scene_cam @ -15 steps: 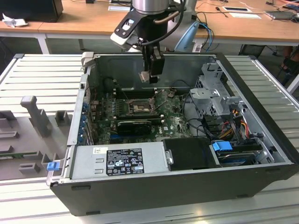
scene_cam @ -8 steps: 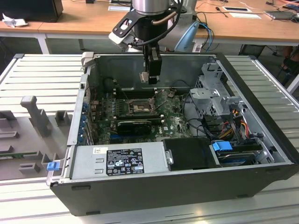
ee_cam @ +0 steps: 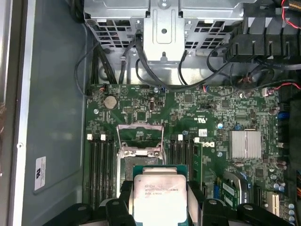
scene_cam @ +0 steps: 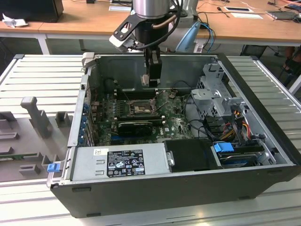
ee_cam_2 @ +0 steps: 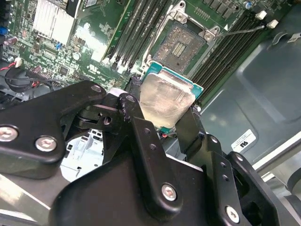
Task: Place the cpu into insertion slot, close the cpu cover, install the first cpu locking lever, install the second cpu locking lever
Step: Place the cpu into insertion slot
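The black jointed-metal gripper [ee_cam_2: 162,104] [ee_cam: 160,192] [scene_cam: 152,77] is pinching the cpu [ee_cam_2: 167,101] [ee_cam: 159,200], a small flat square chip with a dull silver-grey metal top and a green rim, by two opposite edges. Fine dark print runs across the chip's lid in the first wrist view (several short lines, left unread here). The lid looks brushed and faintly smudged in the second wrist view.

The cpu hangs in the air above the green circuit board [ee_cam: 207,108], apart from the black square insertion slot [ee_cam_2: 181,44] [scene_cam: 140,109]. The slot's recessed centre lies bare, a grainy field of contacts. The thin grey metal cpu cover [ee_cam: 140,151], a frame with a square window, stands tilted up from the slot. A thin wire lever [ee_cam_2: 240,30] juts out beside it.

Long black ribbed memory sockets [ee_cam: 101,169] flank the slot. A finned silver heatsink [ee_cam: 245,143] and a round coin battery [ee_cam: 109,102] sit on the board.

All of this lies inside an open grey steel computer case [scene_cam: 263,108]. A white printed sticker [ee_cam: 40,173] [ee_cam_2: 243,140] is on the case's inner wall. A perforated metal drive cage [ee_cam: 164,28] rises beyond the board, and a grey power supply box [scene_cam: 89,165] carries a black label. The case rests on a ribbed aluminium surface [scene_cam: 42,75].
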Controlling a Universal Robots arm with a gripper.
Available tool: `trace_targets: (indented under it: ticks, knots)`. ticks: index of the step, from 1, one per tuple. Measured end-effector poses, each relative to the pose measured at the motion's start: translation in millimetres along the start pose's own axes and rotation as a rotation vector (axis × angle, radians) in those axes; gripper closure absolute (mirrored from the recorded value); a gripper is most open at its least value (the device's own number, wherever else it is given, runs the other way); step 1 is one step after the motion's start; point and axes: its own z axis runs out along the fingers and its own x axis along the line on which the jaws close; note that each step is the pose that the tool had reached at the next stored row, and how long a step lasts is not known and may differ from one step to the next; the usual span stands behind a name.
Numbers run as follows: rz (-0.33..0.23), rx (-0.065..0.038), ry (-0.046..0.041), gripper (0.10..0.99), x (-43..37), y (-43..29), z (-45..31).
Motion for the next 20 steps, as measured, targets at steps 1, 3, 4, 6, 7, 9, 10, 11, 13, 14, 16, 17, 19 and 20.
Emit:
trace_targets:
  ticks: [1, 3, 4, 6, 7, 9, 10, 11, 13, 14, 16, 17, 19, 20]
  knots:
    - [0.000, 0.000, -0.0001, 0.545, 0.0, 0.0, 0.5]
    - [0.000, 0.000, 0.0000, 0.545, 0.0, -0.2, 2.1]
    - [0.000, 0.000, 0.0000, 0.545, -0.1, -0.3, 3.3]
    - [0.000, 0.000, 0.0001, 0.545, -0.1, -0.5, 5.6]
    - [0.000, 0.000, 0.0000, 0.545, -0.1, -0.6, 6.8]
    - [0.000, 0.000, 0.0000, 0.545, -0.2, -0.8, 9.6]
    - [0.000, 0.000, 0.0001, 0.545, -0.2, -0.9, 11.0]
    - [0.000, 0.000, 0.0001, 0.545, -0.3, -1.0, 12.5]
    - [0.000, 0.000, 0.0000, 0.545, -0.3, -1.2, 15.0]
    - [0.000, 0.000, 0.0000, 0.545, -0.3, -1.3, 15.7]
    - [0.000, 0.000, 0.0000, 0.545, -0.4, -1.4, 17.2]
    - [0.000, 0.000, 0.0000, 0.545, -0.4, -1.5, 17.8]
    - [0.000, 0.000, 0.0001, 0.545, -0.4, -1.6, 19.9]
    - [0.000, 0.000, 0.0000, 0.545, -0.4, -1.7, 20.7]
